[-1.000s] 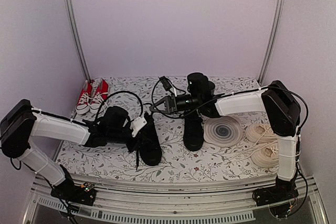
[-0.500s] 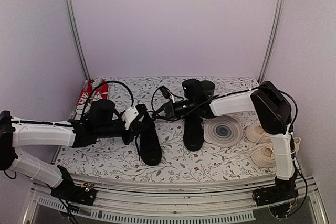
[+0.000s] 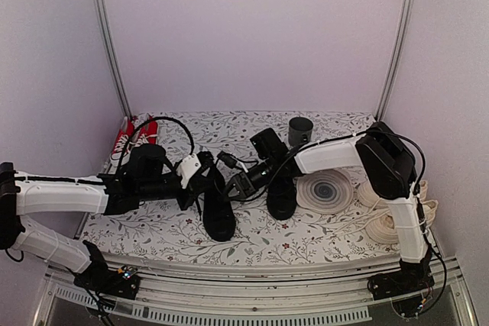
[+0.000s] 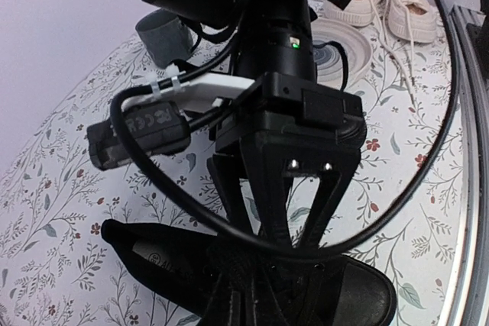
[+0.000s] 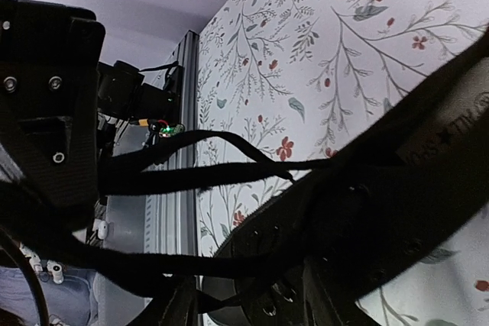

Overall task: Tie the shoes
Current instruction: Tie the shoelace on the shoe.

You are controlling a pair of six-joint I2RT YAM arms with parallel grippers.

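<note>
The left pincer [image 3: 208, 182] is clenching a lace over the left black shoe [image 3: 218, 215]; the right pincer [image 3: 238, 186], beside it, is standing released for regrasping.

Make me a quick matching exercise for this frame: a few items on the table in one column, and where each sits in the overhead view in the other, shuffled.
Items:
1. red sneakers
2. grey cup
3. cream sneakers
4. plate

Places:
A. right edge of the table, near side
B. far left corner
C. just right of the black shoes
D. far side, right of centre

Pairs: 1-B, 2-D, 3-A, 4-C
</note>
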